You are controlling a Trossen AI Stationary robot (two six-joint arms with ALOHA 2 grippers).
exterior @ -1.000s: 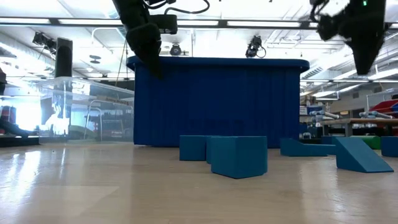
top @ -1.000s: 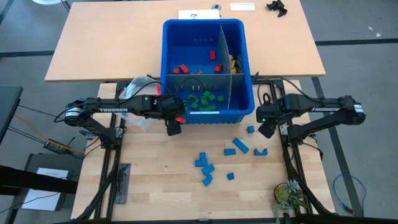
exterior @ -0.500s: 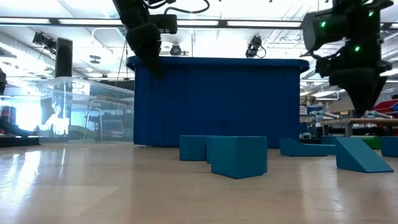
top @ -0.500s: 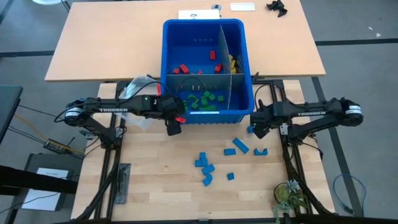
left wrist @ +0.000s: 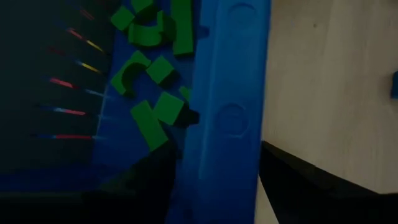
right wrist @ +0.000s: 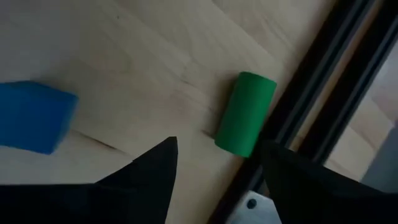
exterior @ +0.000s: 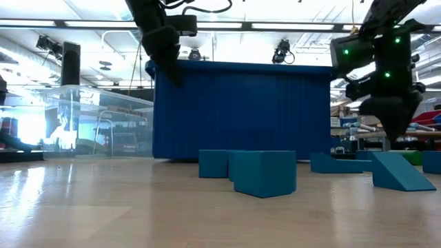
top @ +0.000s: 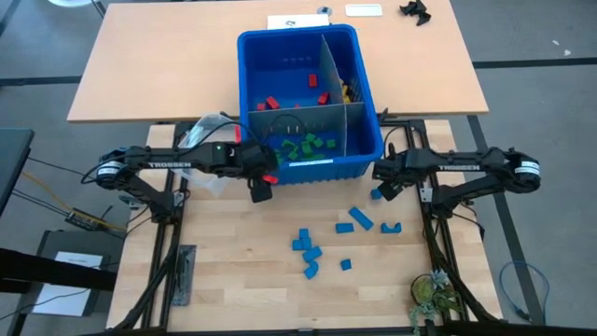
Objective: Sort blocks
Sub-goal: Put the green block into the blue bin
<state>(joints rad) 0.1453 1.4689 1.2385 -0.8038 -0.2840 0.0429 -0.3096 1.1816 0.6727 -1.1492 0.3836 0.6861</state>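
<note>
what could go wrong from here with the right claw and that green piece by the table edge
1. The green cylinder lies on its side right against the dark frame rail; a nudge from the open right claw might roll it out of reach.
2. The left claw sits open astride the blue bin's wall, so moving it may drag the bin.
3. A blue block lies close by and could get knocked.
</note>
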